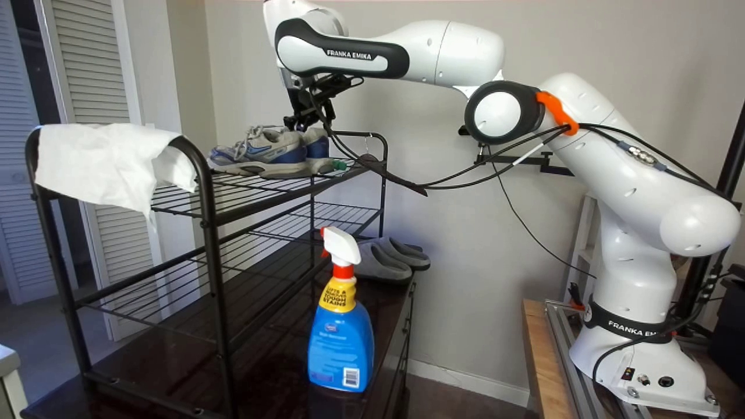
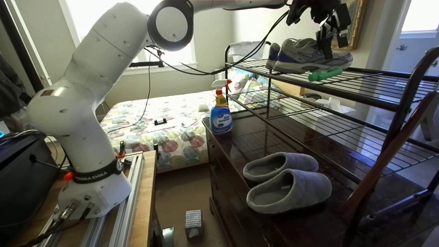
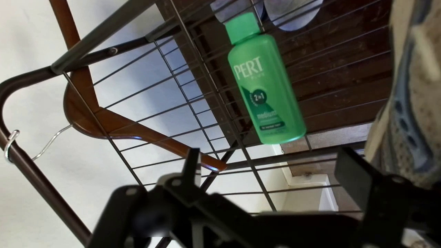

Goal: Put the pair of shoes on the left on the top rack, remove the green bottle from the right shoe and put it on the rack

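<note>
Notably, your wrist view shows the label of the green bottle (image 3: 267, 89), lying just ahead of the gripper (image 3: 268, 153); an exterior view gives only one green end, beside the pair of shoes (image 1: 265, 156), all on the top rack (image 1: 262, 203). Your jaws stand spread wide, unloaded; one finger (image 3: 356, 174) sits close beside a shoe, contact unconfirmed. Away from the shoes, bare wires run past the gripper to the end rail (image 3: 47, 193), which carries a wooden hanger (image 3: 79, 115).

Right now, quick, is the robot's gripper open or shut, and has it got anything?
Gripper: open, holding nothing; the green bottle lies on the top rack.
</note>
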